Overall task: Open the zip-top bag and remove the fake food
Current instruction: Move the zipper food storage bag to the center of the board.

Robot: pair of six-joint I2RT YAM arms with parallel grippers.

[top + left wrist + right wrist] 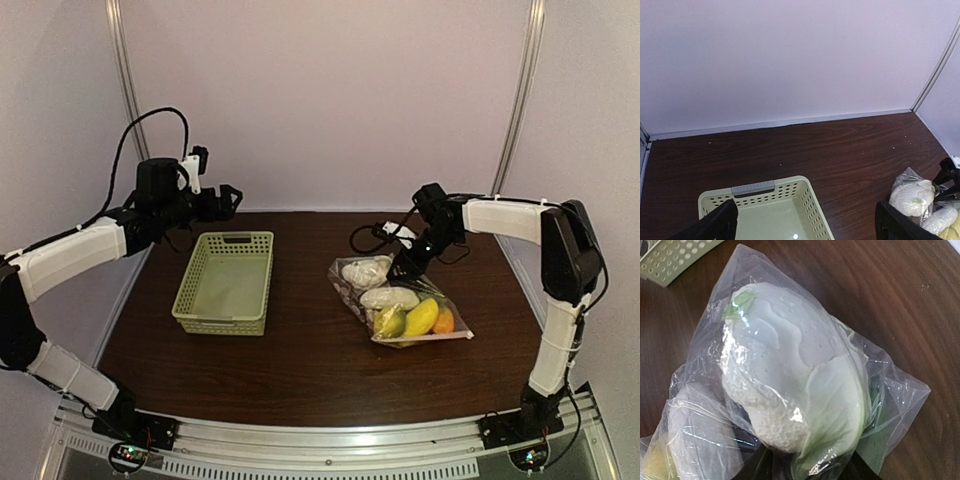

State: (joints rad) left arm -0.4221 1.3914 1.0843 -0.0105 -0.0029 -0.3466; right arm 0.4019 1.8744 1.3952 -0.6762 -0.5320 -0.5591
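The zip-top bag (400, 300) lies on the dark table right of centre, clear and crinkly. Inside it are fake food pieces: a whitish cauliflower (365, 270), another whitish piece (388, 297), a green one (390, 322), a yellow one (422, 317) and an orange one (444, 320). My right gripper (405, 265) is at the bag's far end. In the right wrist view its jaws (807, 467) stand partly closed round the bag (880, 405) and cauliflower (790, 365), with plastic draped over the fingers. My left gripper (232, 198) is raised at the back left, open and empty (806, 212). The bag also shows in the left wrist view (912, 195).
A pale green lattice basket (190, 300) stands empty left of centre, below my left gripper (805, 185); its corner shows in the right wrist view (670, 255). Pale walls close in the back and sides. A black cable loops behind the bag (365, 235).
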